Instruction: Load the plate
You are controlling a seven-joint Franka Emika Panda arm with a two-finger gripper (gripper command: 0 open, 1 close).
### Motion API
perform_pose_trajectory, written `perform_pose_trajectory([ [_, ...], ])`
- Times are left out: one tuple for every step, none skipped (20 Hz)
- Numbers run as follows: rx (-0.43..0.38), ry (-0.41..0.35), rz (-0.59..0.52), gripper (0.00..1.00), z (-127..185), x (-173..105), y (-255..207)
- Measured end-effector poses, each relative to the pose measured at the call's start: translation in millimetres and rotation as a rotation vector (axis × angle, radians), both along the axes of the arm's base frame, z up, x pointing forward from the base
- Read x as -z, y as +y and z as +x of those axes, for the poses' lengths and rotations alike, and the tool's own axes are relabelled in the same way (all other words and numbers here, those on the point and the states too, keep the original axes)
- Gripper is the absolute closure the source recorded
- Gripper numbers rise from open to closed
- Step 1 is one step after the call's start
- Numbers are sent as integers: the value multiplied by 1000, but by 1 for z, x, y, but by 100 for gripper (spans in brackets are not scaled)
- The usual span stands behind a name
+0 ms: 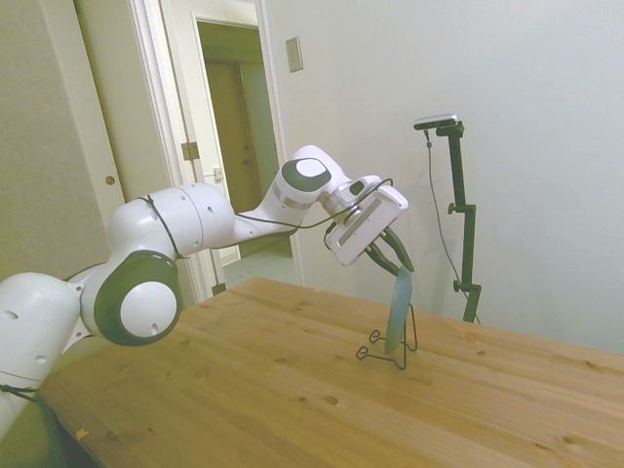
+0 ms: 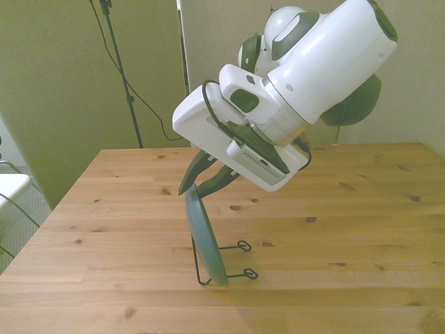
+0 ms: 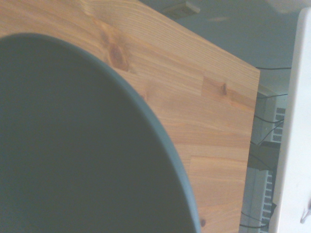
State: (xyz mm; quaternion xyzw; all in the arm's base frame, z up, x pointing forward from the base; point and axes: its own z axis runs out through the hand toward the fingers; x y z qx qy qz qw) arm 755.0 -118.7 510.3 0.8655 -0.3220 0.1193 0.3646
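Observation:
The grey-green plate [image 1: 398, 312] [image 2: 205, 240] stands on edge, nearly upright, with its lower rim in the thin black wire stand [image 1: 375, 343] [image 2: 240, 273] near the middle of the wooden table [image 1: 244, 390]. My gripper [image 1: 403, 267] [image 2: 190, 186] comes down at a slant onto the plate's top rim, and its dark fingers are pinched on that rim. In the wrist view the plate's face [image 3: 73, 145] fills the lower left of the picture from close by, with table boards [image 3: 194, 111] beyond its edge.
The stand's two wire loops [image 2: 243, 245] stick out along the table toward the front view's right. A doorway [image 1: 229, 146] opens behind the arm in the side view. White chair parts [image 2: 10, 188] show past the table's edge on the front view's left.

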Motion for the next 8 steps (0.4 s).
perform_pose_trajectory([
  [-1, 0, 1, 0, 0, 0, 0],
  [-2, -1, 1, 0, 0, -1, 1],
  [-3, -1, 2, 0, 0, -1, 1],
  [-5, -1, 3, 0, 0, -2, 1],
  [-6, -2, 4, 0, 0, -2, 2],
  [-8, -4, 9, 0, 0, -3, 2],
  [-8, -7, 20, 0, -1, -6, 4],
  [-7, -11, 40, 0, -2, -9, 7],
])
